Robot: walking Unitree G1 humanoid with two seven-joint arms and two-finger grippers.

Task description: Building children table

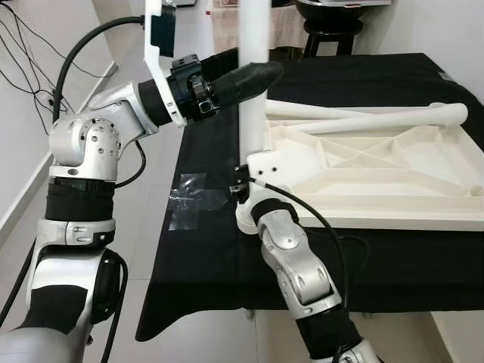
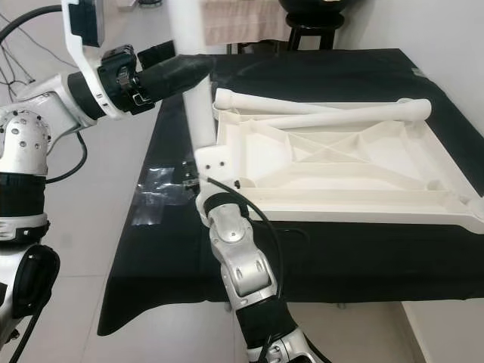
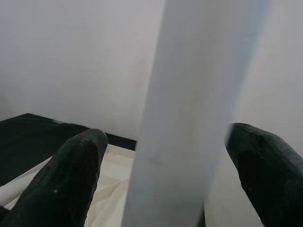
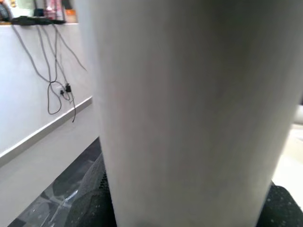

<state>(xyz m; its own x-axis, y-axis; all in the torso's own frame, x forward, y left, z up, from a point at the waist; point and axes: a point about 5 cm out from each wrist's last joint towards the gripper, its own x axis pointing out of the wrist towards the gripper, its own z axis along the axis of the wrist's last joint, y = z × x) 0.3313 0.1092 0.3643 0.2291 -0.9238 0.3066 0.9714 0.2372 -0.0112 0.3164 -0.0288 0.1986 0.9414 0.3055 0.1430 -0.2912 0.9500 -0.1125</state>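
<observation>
Black-clothed desk (image 1: pixel 212 257): left pincer (image 1: pixel 253 76) open around upright leg (image 1: pixel 253 113); right pincer (image 1: pixel 243 198) state unclear. Keep leg vertical in tabletop (image 1: pixel 378 174) socket.

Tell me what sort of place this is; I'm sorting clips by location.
Probably a room in a home or a test space: a tiled floor, a white wall with loose cables, and a black-covered table holding an upturned white tabletop.

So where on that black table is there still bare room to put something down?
The black cloth lies bare in a strip along the robot's left edge, apart from some clear tape, and in a band in front of the upturned white tabletop. It is crowded at the near-left corner, where both grippers work the upright leg. Two loose legs lie across the tabletop.
</observation>
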